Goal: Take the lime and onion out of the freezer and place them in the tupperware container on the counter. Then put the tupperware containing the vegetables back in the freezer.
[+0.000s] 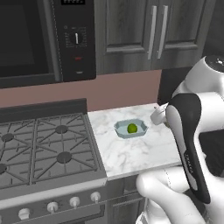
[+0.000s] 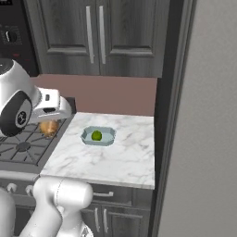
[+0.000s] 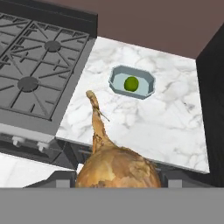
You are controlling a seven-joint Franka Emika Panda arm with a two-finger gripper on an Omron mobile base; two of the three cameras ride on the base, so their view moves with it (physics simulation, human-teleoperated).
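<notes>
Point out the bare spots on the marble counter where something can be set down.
The counter is bare marble in front of the tupperware container, toward the near edge, and on both sides of it: between it and the stove, and over toward the dark panel on the other side. The container itself is tight, with the lime sitting in its middle.

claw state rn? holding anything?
Claw: closed on the onion, carried above the counter. Lime already sits in the tupperware container.
</notes>
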